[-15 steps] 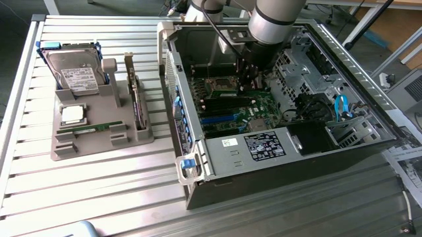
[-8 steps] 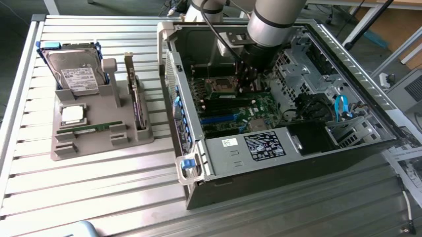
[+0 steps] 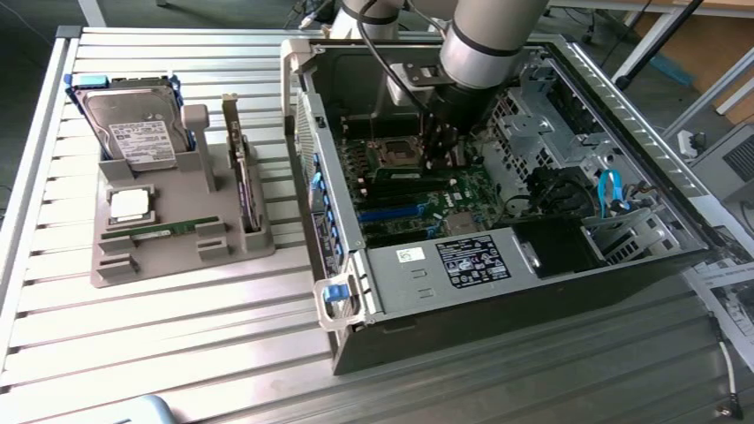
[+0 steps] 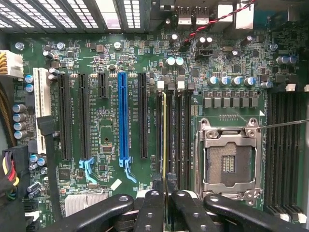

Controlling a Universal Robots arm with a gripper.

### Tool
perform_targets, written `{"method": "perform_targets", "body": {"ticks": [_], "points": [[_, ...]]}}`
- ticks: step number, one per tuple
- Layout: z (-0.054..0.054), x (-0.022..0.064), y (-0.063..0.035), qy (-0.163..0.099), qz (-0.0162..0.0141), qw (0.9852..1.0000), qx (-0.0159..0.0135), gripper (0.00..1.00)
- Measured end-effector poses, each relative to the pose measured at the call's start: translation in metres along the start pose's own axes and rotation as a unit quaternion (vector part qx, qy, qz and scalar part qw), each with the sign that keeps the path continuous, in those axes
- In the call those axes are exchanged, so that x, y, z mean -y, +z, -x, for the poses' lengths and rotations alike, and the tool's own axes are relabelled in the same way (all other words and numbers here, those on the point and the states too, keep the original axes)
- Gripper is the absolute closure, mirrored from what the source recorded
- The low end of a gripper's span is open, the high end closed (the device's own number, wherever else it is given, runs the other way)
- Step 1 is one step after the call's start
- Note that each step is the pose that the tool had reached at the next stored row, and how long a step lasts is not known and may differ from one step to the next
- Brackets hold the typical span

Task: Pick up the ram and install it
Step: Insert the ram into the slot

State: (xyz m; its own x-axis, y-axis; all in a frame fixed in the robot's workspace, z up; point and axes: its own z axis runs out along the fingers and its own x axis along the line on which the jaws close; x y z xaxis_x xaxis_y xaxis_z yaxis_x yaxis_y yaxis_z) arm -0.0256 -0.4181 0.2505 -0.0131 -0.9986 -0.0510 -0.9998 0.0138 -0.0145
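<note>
Gripper (image 4: 165, 204): closest to us in the wrist view. Its black fingers (image 4: 149, 212) are pinched onto the ram, and the frame edge cuts off their bases.
Ram (image 4: 164, 130): we see it edge-on, as a thin pale line running away from the fingers. Its chips and label are hidden from us in the wrist view.
Ram position: it stands upright over the black memory slots (image 4: 177, 135), between the expansion slots and the processor socket (image 4: 229, 162). We cannot tell whether it is seated in a slot or just above one.
Processor socket: empty metal frame, just beside the memory slots.
Blue expansion slot (image 4: 123, 121): long and bright, well apart from the ram.
Arm (image 3: 489, 44): in the exterior view it reaches down into the open computer case (image 3: 389, 340), and we see the gripped stick below the gripper.
Tray (image 3: 165, 261): grey, on the slatted table (image 3: 177, 353) towards the exterior view's left of the case.
Tray contents: a hard drive (image 3: 141, 128), a square processor chip (image 3: 130, 203), an upright expansion card (image 3: 242, 177) and a second green stick (image 3: 159, 231) standing on its edge. We cannot make out details on this stick.
</note>
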Motion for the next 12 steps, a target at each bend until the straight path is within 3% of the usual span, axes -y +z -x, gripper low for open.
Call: {"method": "perform_targets", "body": {"ticks": [12], "points": [[-0.0005,-0.0002,0.0096,0.000,0.0000,1.0000,0.0000,0.87]]}}
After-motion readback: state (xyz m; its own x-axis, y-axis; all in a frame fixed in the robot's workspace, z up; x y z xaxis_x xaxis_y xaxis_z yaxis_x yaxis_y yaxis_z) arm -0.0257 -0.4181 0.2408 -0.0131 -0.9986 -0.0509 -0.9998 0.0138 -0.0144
